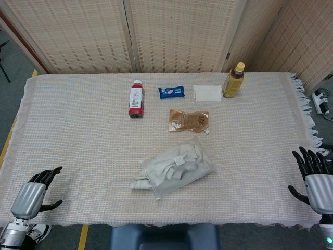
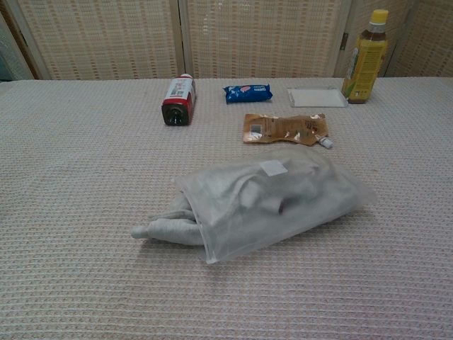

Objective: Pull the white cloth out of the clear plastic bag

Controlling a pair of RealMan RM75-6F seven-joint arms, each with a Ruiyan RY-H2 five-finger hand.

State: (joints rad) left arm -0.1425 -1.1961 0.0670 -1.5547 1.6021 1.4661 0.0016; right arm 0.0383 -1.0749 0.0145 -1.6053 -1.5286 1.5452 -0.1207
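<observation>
A clear plastic bag (image 1: 182, 164) (image 2: 283, 198) lies near the middle of the table, its mouth toward the left. The white cloth (image 1: 141, 180) (image 2: 166, 227) fills it, and a bunched end sticks out of the mouth at the lower left. My left hand (image 1: 35, 191) hovers at the table's front left corner, fingers apart and holding nothing. Far to the right, my right hand (image 1: 315, 174) stands at the front right edge, fingers spread upward, also holding nothing. Both hands are far from the bag. Neither hand shows in the chest view.
A white-capped red bottle (image 1: 136, 99) (image 2: 177, 99) lies on its side at the back. Beside it are a blue snack packet (image 1: 171, 92) (image 2: 248, 93), a clear flat pack (image 1: 207, 92) (image 2: 316, 97), an upright yellow bottle (image 1: 233, 80) (image 2: 367, 47) and a brown pouch (image 1: 188, 121) (image 2: 284, 129).
</observation>
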